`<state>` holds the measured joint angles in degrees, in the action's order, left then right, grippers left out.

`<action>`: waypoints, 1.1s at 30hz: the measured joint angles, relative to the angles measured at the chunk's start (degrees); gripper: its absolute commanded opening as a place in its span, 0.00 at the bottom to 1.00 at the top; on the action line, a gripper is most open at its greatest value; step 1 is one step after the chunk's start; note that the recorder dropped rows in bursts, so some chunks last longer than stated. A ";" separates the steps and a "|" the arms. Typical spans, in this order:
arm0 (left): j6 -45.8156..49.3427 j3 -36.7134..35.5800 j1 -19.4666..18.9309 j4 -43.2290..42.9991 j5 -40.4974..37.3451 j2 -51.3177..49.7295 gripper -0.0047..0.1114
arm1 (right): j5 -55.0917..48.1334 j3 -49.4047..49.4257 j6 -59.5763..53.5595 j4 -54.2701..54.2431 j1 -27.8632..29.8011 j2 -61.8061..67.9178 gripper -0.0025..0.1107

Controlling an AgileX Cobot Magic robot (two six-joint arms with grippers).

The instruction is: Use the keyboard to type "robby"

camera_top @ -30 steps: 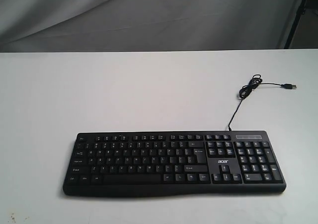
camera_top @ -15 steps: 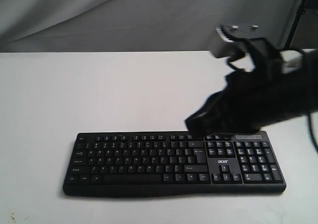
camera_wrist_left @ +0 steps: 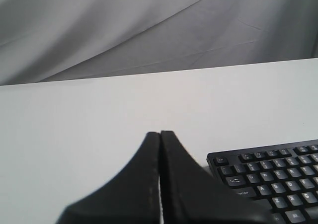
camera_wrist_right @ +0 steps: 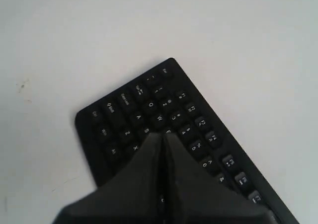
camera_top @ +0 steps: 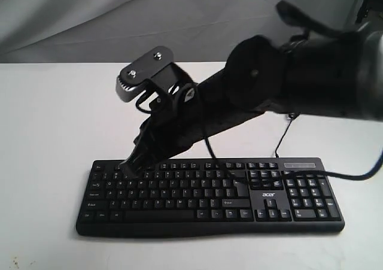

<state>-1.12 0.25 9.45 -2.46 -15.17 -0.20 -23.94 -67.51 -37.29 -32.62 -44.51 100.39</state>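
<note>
"So, exterior view first: which step is this?"

"Probably the first letter. The right gripper (camera_top: 128, 164), fingers pressed together on nothing, reaches from the right of the frame to the upper left rows of the keyboard (camera_top: 239, 204). That lies flat, low and central on the white table (camera_top: 54, 114)."

"Left wrist view?"

"The left gripper (camera_wrist_left: 160, 134) is clenched too and empty, over bare table near the keyboard's (camera_wrist_left: 278, 184) corner."

"Right wrist view?"

"Its tip hangs over black keys with white legends, near W and S. I cannot tell if it's touching. Next it needs R alone, pressed straight down."

Right end effector (camera_wrist_right: 162, 135) closed — arm extended leftward.
</note>
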 measured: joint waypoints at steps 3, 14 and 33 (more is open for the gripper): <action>0.00 0.00 0.00 0.00 0.00 0.00 0.04 | 3.30 0.00 -0.13 -0.60 -0.64 4.01 0.02; 0.00 0.00 0.00 0.00 0.00 0.00 0.04 | 10.00 0.00 -0.63 -3.97 -2.08 13.75 0.02; 0.00 0.00 0.00 0.00 0.00 0.00 0.04 | 15.47 -0.26 -1.78 -4.33 -2.83 16.72 0.02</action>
<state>-1.12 0.25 9.45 -2.46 -15.17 -0.20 -8.47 -67.77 -39.07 -36.95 -47.34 117.11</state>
